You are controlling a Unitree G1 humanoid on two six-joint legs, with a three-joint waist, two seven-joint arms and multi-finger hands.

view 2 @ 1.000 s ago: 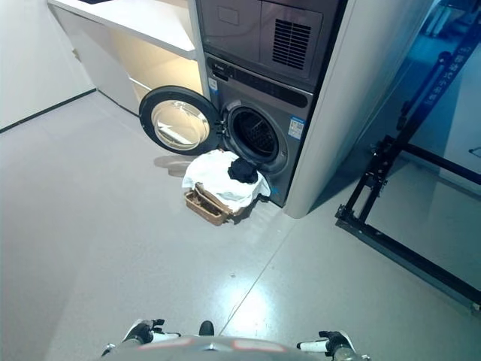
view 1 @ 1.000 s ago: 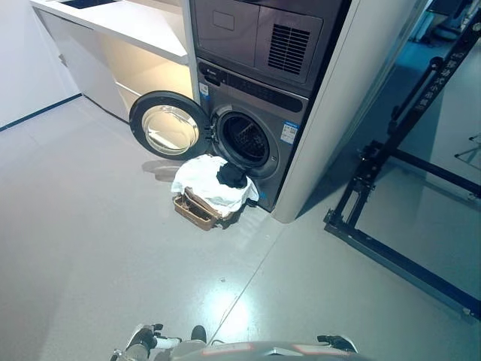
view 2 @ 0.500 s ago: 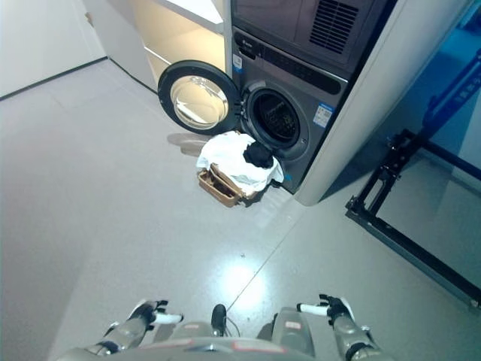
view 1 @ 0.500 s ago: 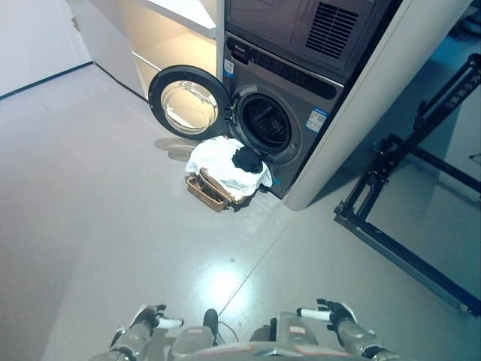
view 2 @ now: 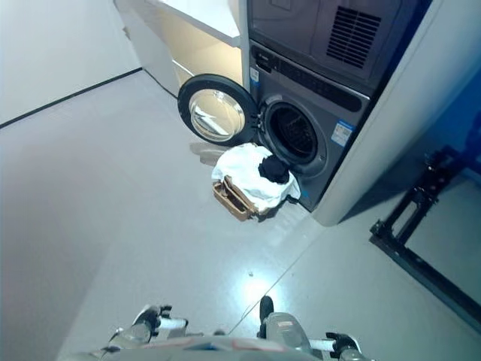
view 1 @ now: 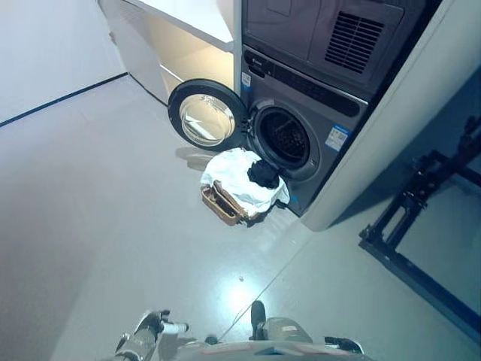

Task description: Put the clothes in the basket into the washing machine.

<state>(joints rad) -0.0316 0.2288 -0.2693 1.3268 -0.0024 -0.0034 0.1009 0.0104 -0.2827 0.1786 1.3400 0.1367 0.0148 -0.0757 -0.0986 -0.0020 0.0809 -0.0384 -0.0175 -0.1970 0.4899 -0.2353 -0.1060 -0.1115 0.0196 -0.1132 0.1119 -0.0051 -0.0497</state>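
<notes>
A grey washing machine (view 1: 301, 113) stands at the far side of the floor, its round door (view 1: 204, 119) swung open to the left and its dark drum (view 1: 289, 139) exposed. Right in front of it on the floor sits a brown wicker basket (view 1: 219, 204), heaped with white cloth (view 1: 237, 174) and a black garment (view 1: 263, 174) on top. Both hands hang far from the basket at the bottom edge. My left hand (view 1: 148, 331) shows relaxed fingers and holds nothing. Only a sliver of my right hand (view 2: 338, 344) shows.
A second grey appliance (view 1: 331, 30) is stacked on the washer. A white counter with cabinets (view 1: 188, 22) runs off to the left of it. A white pillar (view 1: 391, 128) flanks the right side, with a black metal frame (view 1: 406, 226) on the floor beyond.
The camera has moved, so the whole scene has shifted to the right in view. My right hand is almost out at the bottom edge. Basket, clothes and door stand unchanged.
</notes>
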